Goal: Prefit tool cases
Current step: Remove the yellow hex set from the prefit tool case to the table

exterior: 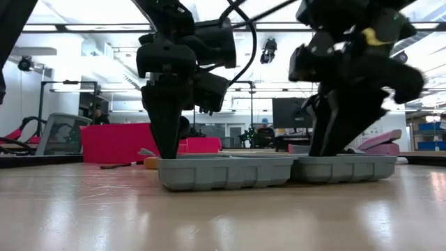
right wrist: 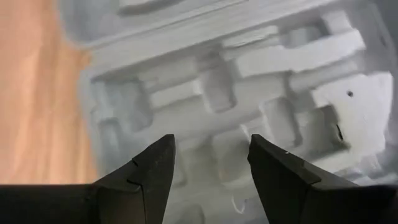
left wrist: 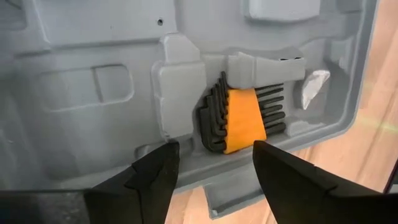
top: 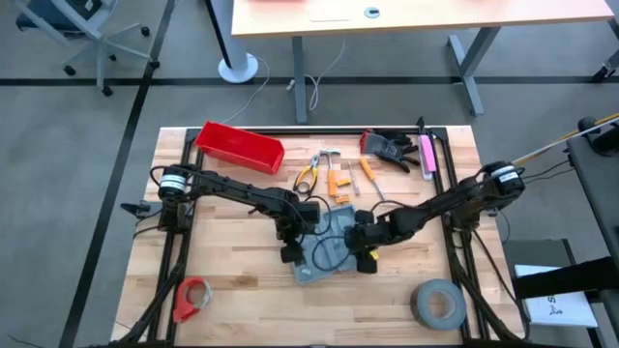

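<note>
Tool case (top: 329, 246): grey-blue, pale grey moulded insides. Hex key set (left wrist: 239, 118): black keys, orange holder. Bin (top: 239, 147), far left: red. Tape roll (top: 440, 303), near right: grey. Smaller tape roll (top: 191, 298), near left: red. Gloves (top: 389, 146), far right: black, red cuff. Pliers (top: 308, 175): yellow handles. Table (top: 232, 251): light wood planks, black frame. Both arms: black.

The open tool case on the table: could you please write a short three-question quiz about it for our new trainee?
1. True or false: the tool case lies open on the table.
2. What sits in a recess ahead of the left gripper? A) hex key set B) pliers C) tape
3. How do the jaws of the right gripper stand?

Key: 1 true. 2 A, the hex key set in its orange holder. 3 open, above empty recesses.
</note>
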Available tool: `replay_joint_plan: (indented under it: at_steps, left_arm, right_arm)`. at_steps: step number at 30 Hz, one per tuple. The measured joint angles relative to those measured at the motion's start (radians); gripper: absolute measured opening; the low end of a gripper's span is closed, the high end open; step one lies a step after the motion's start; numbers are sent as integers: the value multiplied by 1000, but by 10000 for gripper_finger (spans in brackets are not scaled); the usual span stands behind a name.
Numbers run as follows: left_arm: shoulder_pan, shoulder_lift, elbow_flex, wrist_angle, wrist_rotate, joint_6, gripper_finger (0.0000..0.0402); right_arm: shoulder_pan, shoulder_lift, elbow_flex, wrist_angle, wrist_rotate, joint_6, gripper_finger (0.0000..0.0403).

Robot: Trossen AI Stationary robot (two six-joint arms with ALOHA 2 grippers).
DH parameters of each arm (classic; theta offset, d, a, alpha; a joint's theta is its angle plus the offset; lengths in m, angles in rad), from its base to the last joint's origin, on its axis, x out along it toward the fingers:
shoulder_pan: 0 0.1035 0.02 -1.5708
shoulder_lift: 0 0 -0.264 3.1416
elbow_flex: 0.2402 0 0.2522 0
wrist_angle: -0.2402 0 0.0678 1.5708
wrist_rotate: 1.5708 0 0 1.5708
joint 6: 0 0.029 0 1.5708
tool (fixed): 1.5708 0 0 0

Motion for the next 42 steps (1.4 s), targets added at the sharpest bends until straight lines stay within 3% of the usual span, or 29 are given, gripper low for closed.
replay_joint_plan:
  at_steps: [10, 21, 33, 42]
  left_arm:
    - [0, 1, 0, 7, -4, 0, 224]
    - [0, 1, -1, -10, -6, 1, 214]
    - [-8, 2, -2, -12, -5, -16, 233]
    - [-17, 4, -3, 61, 8, -53, 216]
  right_arm:
    - [39, 4, 18, -49, 83, -30, 183]
    - [18, 95, 22, -6, 74, -99, 183]
    - [-31, 97, 19, 19, 51, -119, 183]
    - [-68, 100, 16, 31, 62, -80, 183]
